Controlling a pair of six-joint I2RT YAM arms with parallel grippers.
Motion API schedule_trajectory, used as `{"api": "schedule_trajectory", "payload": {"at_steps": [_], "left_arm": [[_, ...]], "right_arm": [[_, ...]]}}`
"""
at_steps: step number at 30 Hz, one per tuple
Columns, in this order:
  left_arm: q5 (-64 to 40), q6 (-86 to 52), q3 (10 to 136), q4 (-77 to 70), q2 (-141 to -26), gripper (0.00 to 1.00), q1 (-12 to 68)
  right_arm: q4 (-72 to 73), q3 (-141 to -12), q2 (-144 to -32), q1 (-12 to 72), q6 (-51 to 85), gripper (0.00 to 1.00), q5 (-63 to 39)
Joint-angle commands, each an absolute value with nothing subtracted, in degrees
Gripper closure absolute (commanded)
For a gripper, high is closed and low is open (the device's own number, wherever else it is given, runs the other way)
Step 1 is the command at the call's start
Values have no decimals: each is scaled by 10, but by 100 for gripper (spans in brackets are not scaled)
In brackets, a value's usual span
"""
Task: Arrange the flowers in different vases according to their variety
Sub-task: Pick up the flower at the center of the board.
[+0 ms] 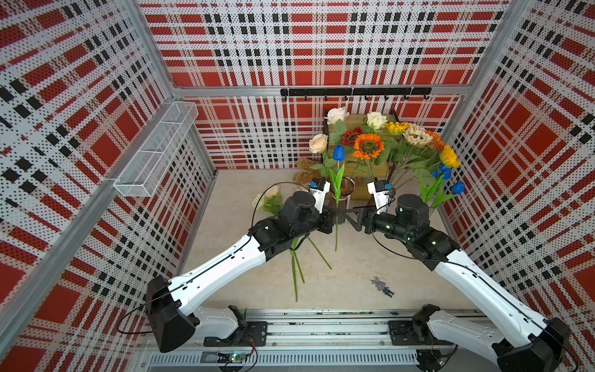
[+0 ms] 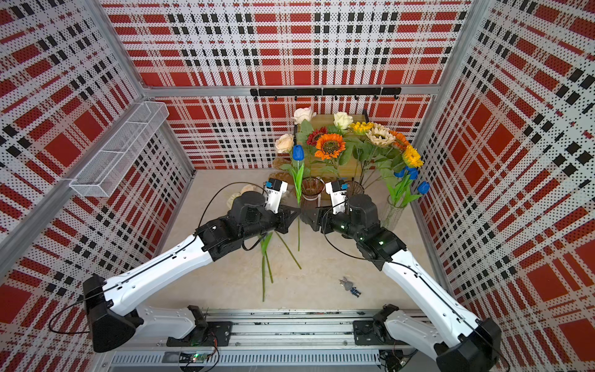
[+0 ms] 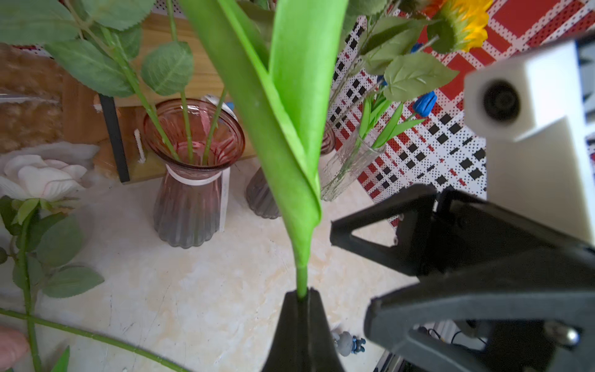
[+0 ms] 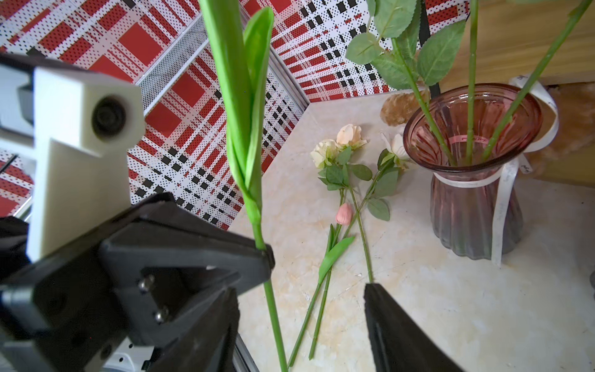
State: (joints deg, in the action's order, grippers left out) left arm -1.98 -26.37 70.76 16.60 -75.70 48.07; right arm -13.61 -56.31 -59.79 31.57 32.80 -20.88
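Observation:
My left gripper [image 3: 302, 294] is shut on the green stem of a blue tulip [image 1: 338, 152] and holds it upright above the table. My right gripper [image 4: 301, 288] is open. That stem [image 4: 273, 306] runs just ahead of its jaws, closer to one finger and touching neither. A ribbed purple-brown vase [image 3: 193, 180] holds three rose stems. A second ribbed vase [image 3: 262, 199] holds sunflowers [image 1: 368, 146]. The clear cylinder vase [image 2: 391, 214] holds blue tulips [image 2: 412, 174]. Cream roses [image 4: 335, 151] and a pink tulip [image 4: 344, 214] lie on the table under my left arm.
A wooden box [image 2: 322, 120] stands against the back wall behind the vases. On the left wall hangs a white wire basket [image 1: 157, 151]. A small toy figure [image 1: 381, 286] lies near the front rail. A black hook rail [image 1: 354, 91] runs along the back.

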Motion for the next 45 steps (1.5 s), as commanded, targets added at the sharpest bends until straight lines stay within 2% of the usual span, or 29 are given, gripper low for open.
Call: {"api": "schedule_trajectory", "payload": {"at_steps": [1,10,17,20,24,29,33,35,37,40,45], "left_arm": [[-36,-271,728,134,-746,100,472],[-34,-272,724,127,-747,100,484],[-35,-276,722,125,-738,100,492],[-36,-277,717,127,-738,100,493],[-37,-277,715,126,-738,100,494],[-35,-277,716,126,-735,100,495],[-35,-278,717,127,-736,100,495],[-30,-281,718,128,-737,70,493],[-11,-287,720,141,-735,55,488],[18,-293,723,185,-724,47,467],[42,-322,691,290,-667,41,386]], "right_arm": [[-127,-562,-587,327,330,36,-214],[-114,-571,-620,357,329,41,-217],[-106,-580,-639,359,321,50,-215],[-110,-593,-643,359,321,56,-209],[-98,-600,-653,359,321,71,-221],[-90,-598,-662,363,323,78,-225],[-85,-599,-660,364,328,97,-226],[-85,-602,-658,365,331,100,-223],[-90,-606,-654,365,332,100,-217],[-114,-616,-647,364,324,100,-180],[-200,-649,-631,345,271,100,-103]]}}
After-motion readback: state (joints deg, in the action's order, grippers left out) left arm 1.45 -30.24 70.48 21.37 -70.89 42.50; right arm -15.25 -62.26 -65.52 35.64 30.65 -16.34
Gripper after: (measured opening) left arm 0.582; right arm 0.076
